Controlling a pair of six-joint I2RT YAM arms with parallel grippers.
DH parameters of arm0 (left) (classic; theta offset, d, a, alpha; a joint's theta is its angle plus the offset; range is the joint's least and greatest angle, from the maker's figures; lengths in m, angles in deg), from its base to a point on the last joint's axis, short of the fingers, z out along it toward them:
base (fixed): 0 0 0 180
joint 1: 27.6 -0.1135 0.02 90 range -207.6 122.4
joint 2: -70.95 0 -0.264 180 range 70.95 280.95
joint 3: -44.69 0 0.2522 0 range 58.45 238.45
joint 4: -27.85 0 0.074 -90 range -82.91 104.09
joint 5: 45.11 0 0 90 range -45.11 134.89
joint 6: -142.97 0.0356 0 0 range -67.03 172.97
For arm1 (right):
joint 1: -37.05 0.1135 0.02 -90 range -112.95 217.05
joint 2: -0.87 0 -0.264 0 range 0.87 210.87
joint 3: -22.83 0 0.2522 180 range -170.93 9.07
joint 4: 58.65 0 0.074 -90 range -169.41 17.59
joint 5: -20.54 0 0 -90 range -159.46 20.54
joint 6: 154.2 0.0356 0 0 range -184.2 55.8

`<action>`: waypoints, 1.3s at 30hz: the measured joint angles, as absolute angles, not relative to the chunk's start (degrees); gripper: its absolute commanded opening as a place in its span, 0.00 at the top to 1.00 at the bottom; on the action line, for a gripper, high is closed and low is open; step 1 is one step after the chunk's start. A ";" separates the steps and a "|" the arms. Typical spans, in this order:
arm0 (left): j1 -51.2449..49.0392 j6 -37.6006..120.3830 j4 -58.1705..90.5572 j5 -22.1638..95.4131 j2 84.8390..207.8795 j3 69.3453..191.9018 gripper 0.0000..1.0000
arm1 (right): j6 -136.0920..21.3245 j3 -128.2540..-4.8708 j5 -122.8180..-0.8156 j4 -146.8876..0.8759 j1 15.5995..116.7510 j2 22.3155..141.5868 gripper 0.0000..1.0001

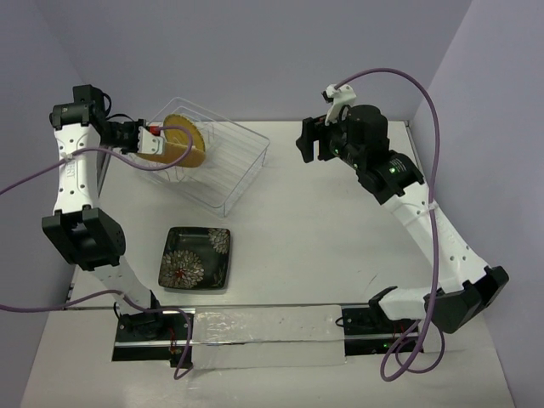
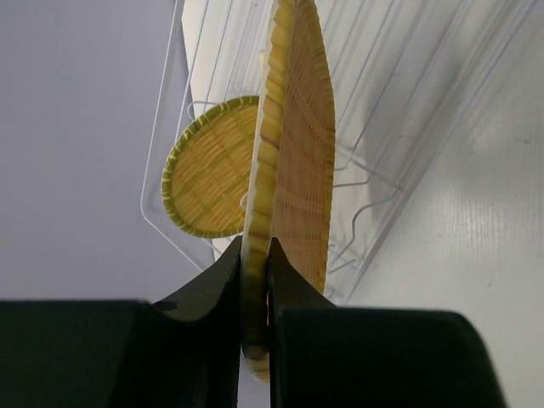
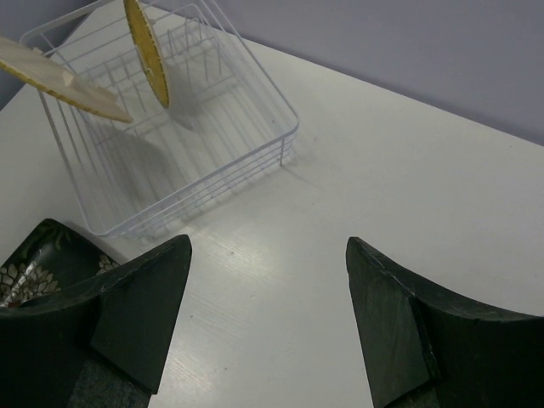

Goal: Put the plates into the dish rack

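Note:
My left gripper [image 1: 153,140] [image 2: 255,246] is shut on the rim of the orange woven plate [image 1: 174,157] [image 2: 293,153] and holds it on edge over the left end of the clear wire dish rack [image 1: 238,161] [image 2: 408,110] [image 3: 212,127]. The small yellow woven plate [image 1: 184,126] [image 2: 212,170] [image 3: 146,51] stands upright in the rack just beyond it. In the right wrist view the orange plate [image 3: 59,81] hangs tilted. The black flowered plate [image 1: 197,257] [image 3: 34,255] lies flat on the table in front of the rack. My right gripper [image 1: 308,140] [image 3: 268,242] is open and empty, right of the rack.
The white table [image 1: 340,229] is bounded by purple walls at the back and sides. A strip of clear film [image 1: 263,336] lies along the near edge between the arm bases. Purple cables [image 1: 425,93] loop off both arms.

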State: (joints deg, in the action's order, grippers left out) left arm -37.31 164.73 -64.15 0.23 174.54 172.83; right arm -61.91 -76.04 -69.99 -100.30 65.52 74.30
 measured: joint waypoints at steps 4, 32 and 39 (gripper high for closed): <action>-37.17 164.72 -64.21 -2.20 176.88 174.15 1.00 | -62.17 -77.09 -70.32 -100.02 65.52 75.87 0.20; -27.46 165.69 -65.44 11.65 183.37 181.50 1.00 | -62.81 -80.09 -74.63 -99.51 65.27 81.17 0.20; -25.70 165.68 -65.94 13.83 183.40 183.34 1.00 | -65.76 -80.09 -69.86 -99.44 65.15 81.91 0.21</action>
State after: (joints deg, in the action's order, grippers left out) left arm -25.70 165.68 -65.94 13.83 183.40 183.34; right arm -65.76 -80.09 -69.86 -99.44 65.15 81.91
